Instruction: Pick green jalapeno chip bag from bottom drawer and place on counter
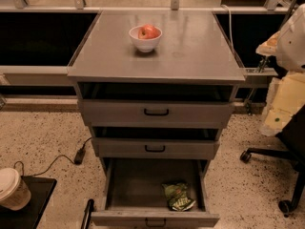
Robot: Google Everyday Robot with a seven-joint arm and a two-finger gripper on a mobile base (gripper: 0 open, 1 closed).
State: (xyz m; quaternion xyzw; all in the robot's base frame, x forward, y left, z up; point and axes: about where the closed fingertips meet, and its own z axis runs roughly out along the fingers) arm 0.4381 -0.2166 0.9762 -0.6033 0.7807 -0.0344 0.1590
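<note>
so the green jalapeno chip bag (178, 196) sits front-right in the open bottom drawer (138, 180) — off to the left of the tool (88, 214) at upper right, can't tell if that's spread or pressed together

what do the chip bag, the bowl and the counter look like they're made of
The green jalapeno chip bag: crinkled foil or plastic film, by its creases. The bowl: smooth white, likely ceramic, perhaps plastic. The counter: grey metal by its look, faintly glossy, with soft reflections. The gripper is in view.
</note>
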